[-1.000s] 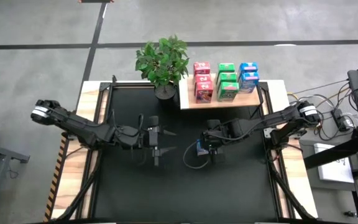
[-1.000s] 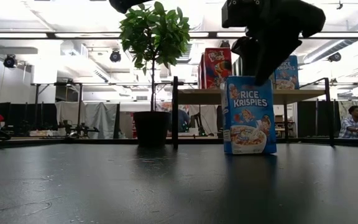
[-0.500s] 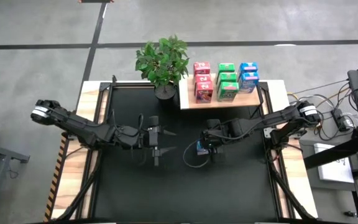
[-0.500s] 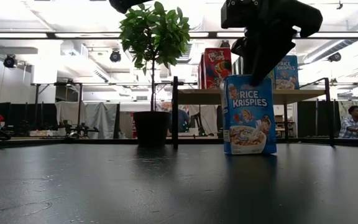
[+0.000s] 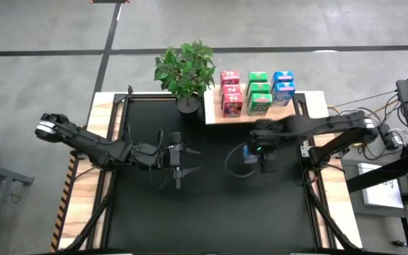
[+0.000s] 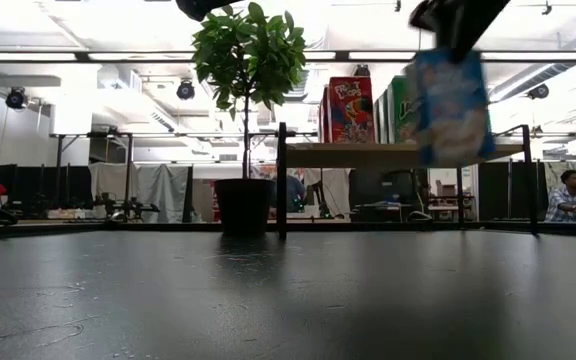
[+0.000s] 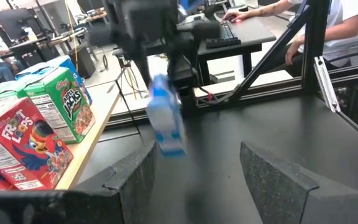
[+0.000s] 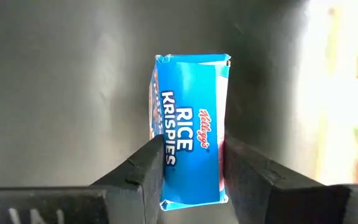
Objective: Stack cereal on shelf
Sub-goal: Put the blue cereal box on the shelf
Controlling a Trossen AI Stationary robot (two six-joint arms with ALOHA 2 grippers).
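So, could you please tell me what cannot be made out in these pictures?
- Low view: the right gripper is cut off by the top edge; the lifted blue Rice Krispies cardboard box is blurred.
- High view: box fronts on the pale wooden shelf are too small to read.
- Left wrist view: the box's print is blurred.

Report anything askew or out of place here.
Only the blue Rice Krispies box is off the shelf: the right claw holds it clear of the black tabletop, slightly tilted. The shelved boxes look tidy. The left claw waits open mid-table.
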